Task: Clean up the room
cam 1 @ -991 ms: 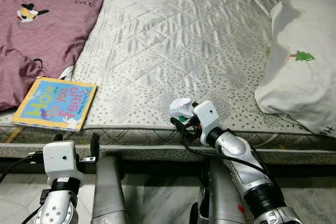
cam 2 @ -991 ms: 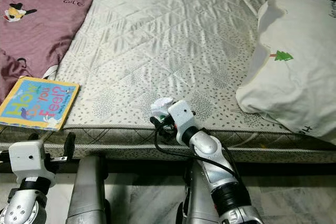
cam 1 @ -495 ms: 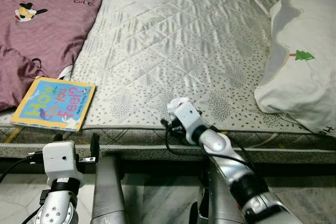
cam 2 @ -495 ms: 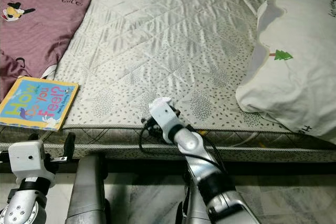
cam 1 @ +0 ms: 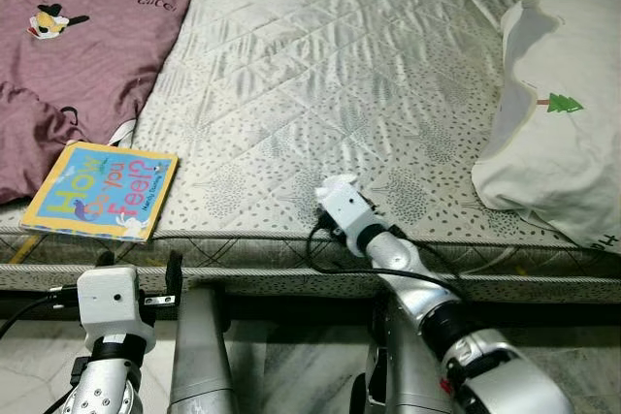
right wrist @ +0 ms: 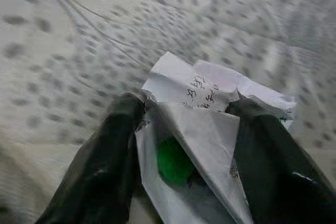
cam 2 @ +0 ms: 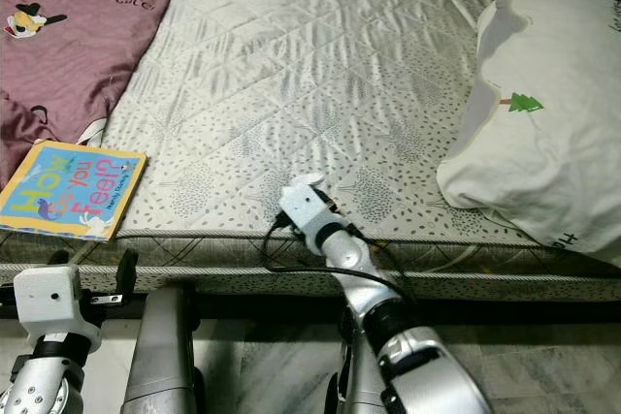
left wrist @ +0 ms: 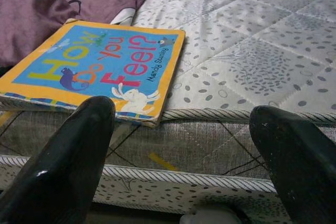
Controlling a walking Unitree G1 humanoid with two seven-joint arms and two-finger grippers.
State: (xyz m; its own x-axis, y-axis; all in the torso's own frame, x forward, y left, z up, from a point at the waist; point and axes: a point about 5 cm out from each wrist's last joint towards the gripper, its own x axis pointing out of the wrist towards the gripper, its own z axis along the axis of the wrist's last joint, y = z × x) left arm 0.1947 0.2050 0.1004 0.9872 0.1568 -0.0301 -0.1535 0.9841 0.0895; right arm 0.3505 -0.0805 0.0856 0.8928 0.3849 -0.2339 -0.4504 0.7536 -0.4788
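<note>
Left gripper [left wrist: 178, 166]: hung low in front of the bed edge, a little above the level of the mattress top; I saw its two black fingers [left wrist: 68, 166] spread wide apart, nothing between them.
Floor [cam 1: 291, 375]: pale marbled tile under both arms.
Mattress edge [left wrist: 220, 145]: grey piped side panel directly ahead of the left gripper in its wrist view.
Book [cam 1: 101, 190]: bright children's picture book, yellow border and blue cover, lay flat at the near left corner of the mattress, one corner just over the edge.
Right gripper [right wrist: 184, 145]: reached over the near edge of the mattress, around the middle of the bed; I noted its fingers [right wrist: 100, 161] closed on the crumpled paper.
Crumpled paper [right wrist: 205, 114]: white scrap with small printed characters and something green tucked in its folds, pinched between the right fingers, held just above or on the quilt; I could not tell which.
Mattress [cam 1: 369, 65]: silver-grey quilted top, dotted pattern near the front.
Pillow [cam 1: 558, 113]: white, small green tree print, lay at the right side, well apart from the paper.
Sheet [cam 1: 78, 36]: mauve cloth with cartoon prints, bunched over the far left part of the bed, just behind the book.
</note>
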